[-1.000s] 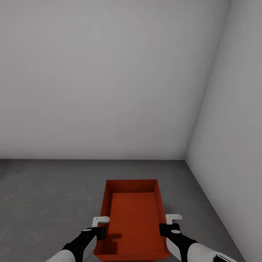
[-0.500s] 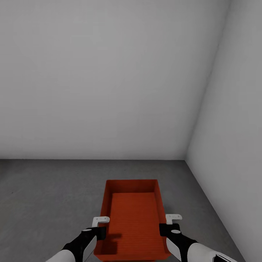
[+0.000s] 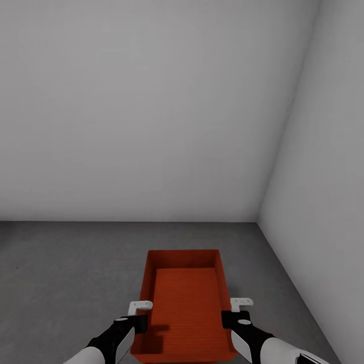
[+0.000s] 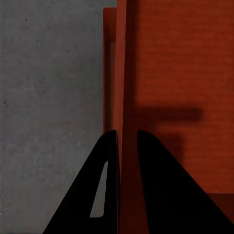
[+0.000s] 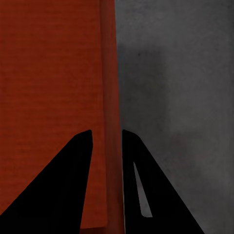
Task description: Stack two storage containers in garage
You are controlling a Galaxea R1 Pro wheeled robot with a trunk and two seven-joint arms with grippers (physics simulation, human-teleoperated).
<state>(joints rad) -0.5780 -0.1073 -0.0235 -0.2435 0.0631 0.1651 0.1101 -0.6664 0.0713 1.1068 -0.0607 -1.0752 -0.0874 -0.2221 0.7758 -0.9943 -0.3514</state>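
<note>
Left gripper (image 3: pixel 138 314) clamped on the left wall of the storage container (image 3: pixel 184 308), at the near left of the scene, black-and-white forearm reaching in from the bottom edge. From the left wrist camera, two black fingers (image 4: pixel 102 180) straddling the thin red-orange wall, one on the outside over the grey floor (image 4: pixel 48 97), the other inside over the ribbed bottom of the container (image 4: pixel 170 73); a second red-orange edge visible just outside that wall, further from the camera, but not clear enough to say what it belongs to. Container in the middle, open top upward, long axis running near to far, held between both arms above the dark grey floor (image 3: pixel 65 273) of the garage; far end pointing toward the plain grey-white far wall (image 3: pixel 141 111), well short of it. Inside bare, with a shadow of the left gripper across the near left of its bottom. Right gripper (image 3: pixel 236 313) closed on the right wall of the same container, level with the left one. From the right wrist camera, black fingers (image 5: pixel 73 180) pinching the thin wall of the container (image 5: pixel 48 73), one inside and one outside, the mottled floor (image 5: pixel 180 97) beyond with a soft shadow on it. Further right, side wall (image 3: pixel 323 177) meeting the far wall in a corner, near the container's right side.
</note>
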